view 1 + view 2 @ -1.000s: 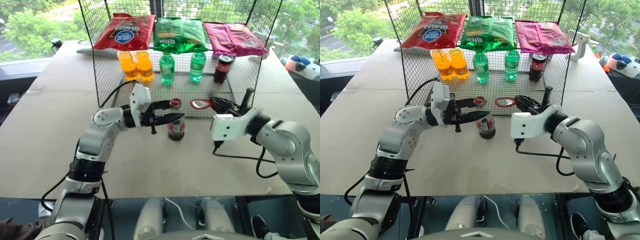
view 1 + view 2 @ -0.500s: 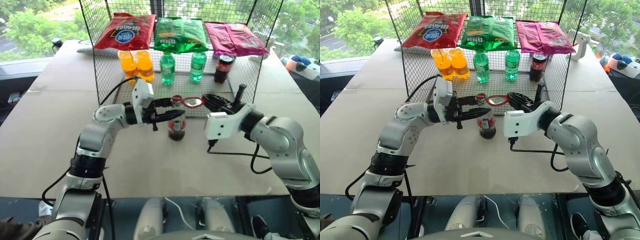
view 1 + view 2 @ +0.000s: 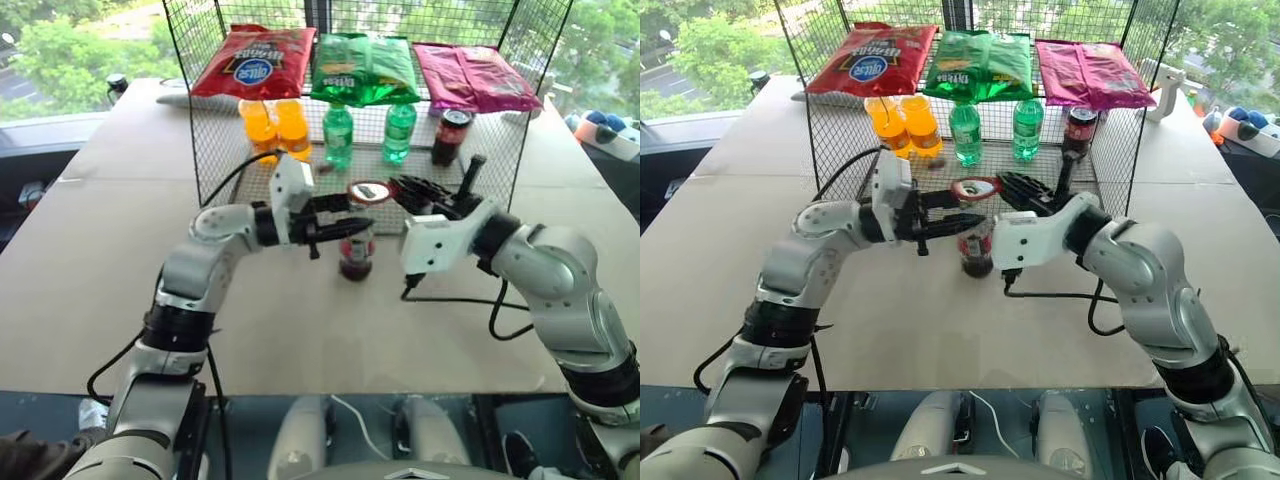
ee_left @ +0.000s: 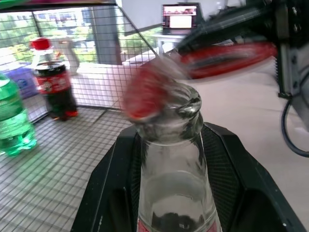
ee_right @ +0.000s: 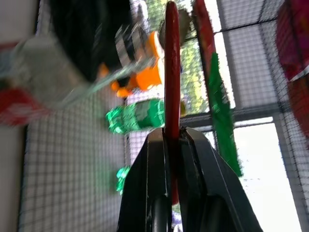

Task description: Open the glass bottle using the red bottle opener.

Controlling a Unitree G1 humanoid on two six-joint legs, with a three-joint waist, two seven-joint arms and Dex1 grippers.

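At frame centre the left gripper (image 3: 352, 226) clamps the bottle (image 3: 356, 255) by its neck, upright on the table (image 3: 90, 270). The right gripper (image 5: 170, 137) pinches the opener (image 3: 369, 192), its ring over the bottle's top.

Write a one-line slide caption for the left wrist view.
Left fingers flank the glass bottle neck; the opener's red ring blurs over its bare lip.
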